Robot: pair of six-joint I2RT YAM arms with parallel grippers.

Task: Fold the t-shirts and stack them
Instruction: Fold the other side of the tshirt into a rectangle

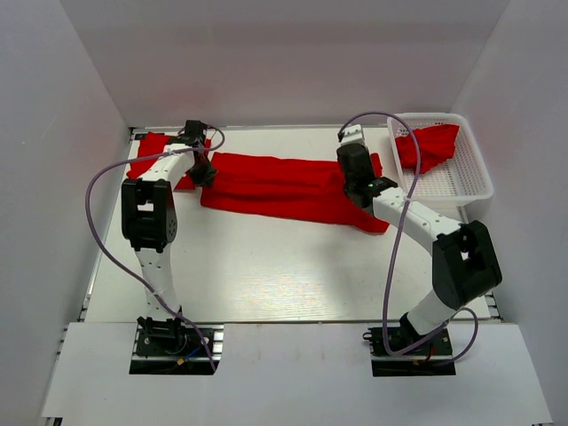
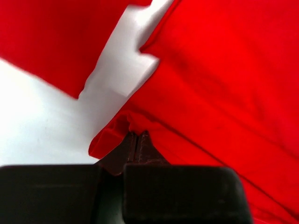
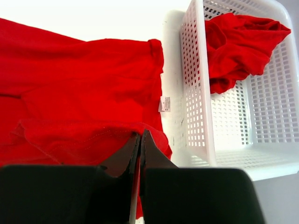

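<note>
Risk sits in the thin pinches: left claw (image 2: 138,140) and right claw (image 3: 139,140) each clamp one end of the long-folded t-shirt (image 1: 284,186) lying across the counter (image 1: 266,275). Uneven lifting could slip a hem and spill the folds.

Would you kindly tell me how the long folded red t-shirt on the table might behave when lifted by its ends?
Likely floppy: the t-shirt lies in soft wrinkled layers, so its middle would probably sag between the left gripper and right gripper. Its loose folds may slip open.
</note>
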